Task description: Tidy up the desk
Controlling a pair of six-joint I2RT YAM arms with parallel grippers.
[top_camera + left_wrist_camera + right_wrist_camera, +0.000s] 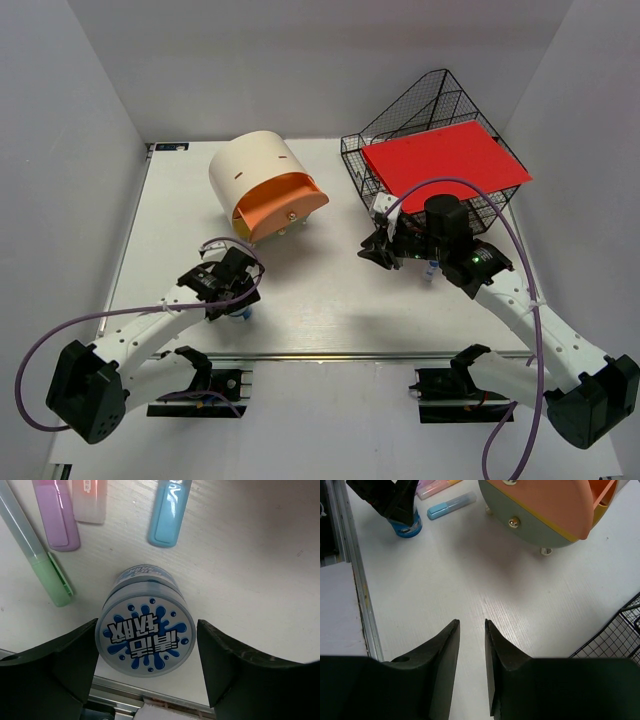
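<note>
The white desk (330, 290) has a silver rail (370, 355) along its near edge. A small round jar (145, 635) with a blue splash label on its lid stands near the rail, and it also shows in the right wrist view (406, 526). My left gripper (232, 300) is open, its jaws on either side of the jar with a small gap on the right. My right gripper (472, 625) hovers over bare desk in front of the wire rack, empty, its jaws a narrow gap apart. In the top view the right gripper (375, 250) is right of centre.
Several highlighters lie just beyond the jar: blue (169, 512), purple (57, 515), green (40, 555) and pink (89, 500). A cream drawer box with an orange front (265, 190) stands at the back. A black wire-mesh rack (430, 110) holds a red folder (445, 160) at the back right.
</note>
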